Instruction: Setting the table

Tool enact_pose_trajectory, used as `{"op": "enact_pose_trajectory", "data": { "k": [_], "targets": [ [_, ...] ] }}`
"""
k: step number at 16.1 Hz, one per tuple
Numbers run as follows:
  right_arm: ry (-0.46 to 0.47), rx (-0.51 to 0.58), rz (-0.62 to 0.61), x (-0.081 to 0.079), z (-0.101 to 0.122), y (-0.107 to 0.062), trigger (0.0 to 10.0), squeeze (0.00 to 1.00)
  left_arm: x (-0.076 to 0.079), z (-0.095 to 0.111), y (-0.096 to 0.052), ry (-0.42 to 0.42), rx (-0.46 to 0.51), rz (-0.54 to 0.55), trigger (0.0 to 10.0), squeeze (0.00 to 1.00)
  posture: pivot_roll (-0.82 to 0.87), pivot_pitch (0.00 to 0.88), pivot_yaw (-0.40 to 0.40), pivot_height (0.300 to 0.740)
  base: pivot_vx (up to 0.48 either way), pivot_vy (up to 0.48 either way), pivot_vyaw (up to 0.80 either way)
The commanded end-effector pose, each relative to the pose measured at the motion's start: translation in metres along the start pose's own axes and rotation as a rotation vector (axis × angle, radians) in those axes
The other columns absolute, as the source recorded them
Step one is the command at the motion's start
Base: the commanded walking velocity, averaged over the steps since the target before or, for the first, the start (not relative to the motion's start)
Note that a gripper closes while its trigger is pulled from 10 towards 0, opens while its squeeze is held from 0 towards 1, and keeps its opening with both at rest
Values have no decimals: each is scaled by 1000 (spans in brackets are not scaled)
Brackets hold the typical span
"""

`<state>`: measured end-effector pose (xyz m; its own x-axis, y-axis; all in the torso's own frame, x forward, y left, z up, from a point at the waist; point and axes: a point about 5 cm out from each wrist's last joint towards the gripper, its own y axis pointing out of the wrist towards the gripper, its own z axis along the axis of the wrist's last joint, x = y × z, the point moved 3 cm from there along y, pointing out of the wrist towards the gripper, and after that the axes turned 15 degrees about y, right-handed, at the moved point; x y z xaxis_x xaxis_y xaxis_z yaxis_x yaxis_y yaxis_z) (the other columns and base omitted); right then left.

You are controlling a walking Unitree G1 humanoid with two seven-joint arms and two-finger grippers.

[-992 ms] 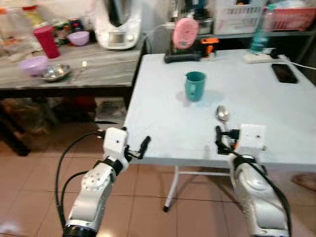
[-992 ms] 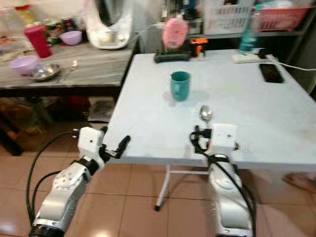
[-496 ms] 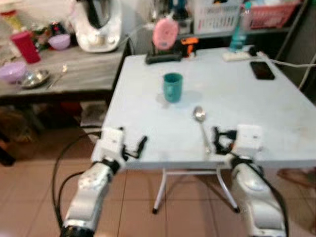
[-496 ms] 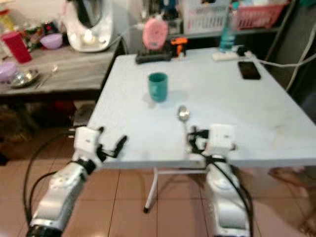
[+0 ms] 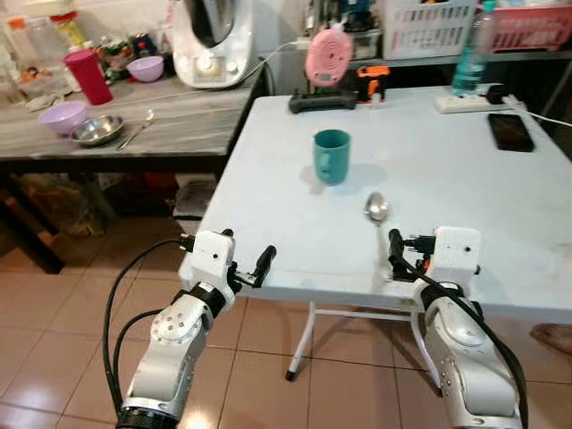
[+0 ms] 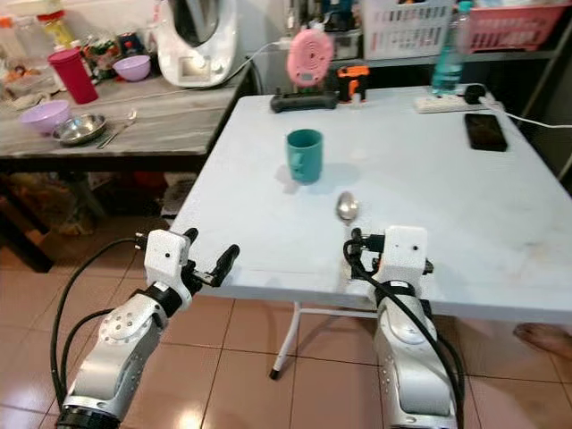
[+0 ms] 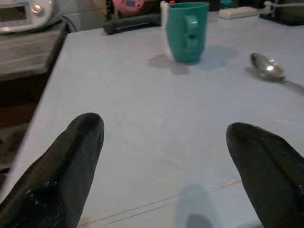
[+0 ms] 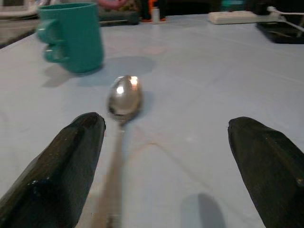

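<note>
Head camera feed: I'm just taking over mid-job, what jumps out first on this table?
A teal mug stands upright mid-table, with a metal spoon lying just nearer the robot, apart from it. The right gripper is open at the near edge by the spoon's handle; the left gripper hovers open off the table's near left corner.

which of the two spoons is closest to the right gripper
The spoon on the white table, lying just ahead of the right gripper beside the teal cup. The other spoon lies on the wooden counter.

Home kitchen: tiled floor (image 5: 54, 295), far-left wooden counter (image 5: 170, 112) with bowls (image 5: 63, 116) and food processor (image 5: 213, 40), dish racks (image 5: 427, 27) far right.
</note>
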<state>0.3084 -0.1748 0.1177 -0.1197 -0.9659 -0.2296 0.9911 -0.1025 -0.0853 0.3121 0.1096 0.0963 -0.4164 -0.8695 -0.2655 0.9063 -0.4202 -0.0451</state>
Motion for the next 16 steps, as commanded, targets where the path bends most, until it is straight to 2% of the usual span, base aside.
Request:
{"op": "enact_pose_trajectory", "data": {
  "k": [1, 6, 13, 16],
  "targets": [
    [8, 18, 32, -9, 5, 1, 10000, 0, -1, 3, 0, 40, 15, -13, 10000, 0, -268, 0, 104, 740, 0, 0, 0],
    [-6, -23, 34, -7, 1, 7, 10000, 0, 23, 14, -5, 3, 96, -203, 10000, 0, -265, 0, 104, 740, 0, 0, 0],
    [-39, -81, 14, 5, 0, 22, 10000, 0, 27, 15, -7, 39, 116, -309, 10000, 0, -263, 0, 105, 740, 0, 0, 0],
    [-35, -137, 26, 8, -3, 33, 10000, 0, 28, 14, -8, 56, 120, -341, 10000, 0, -264, 0, 111, 740, 0, 0, 0]
  ]
}}
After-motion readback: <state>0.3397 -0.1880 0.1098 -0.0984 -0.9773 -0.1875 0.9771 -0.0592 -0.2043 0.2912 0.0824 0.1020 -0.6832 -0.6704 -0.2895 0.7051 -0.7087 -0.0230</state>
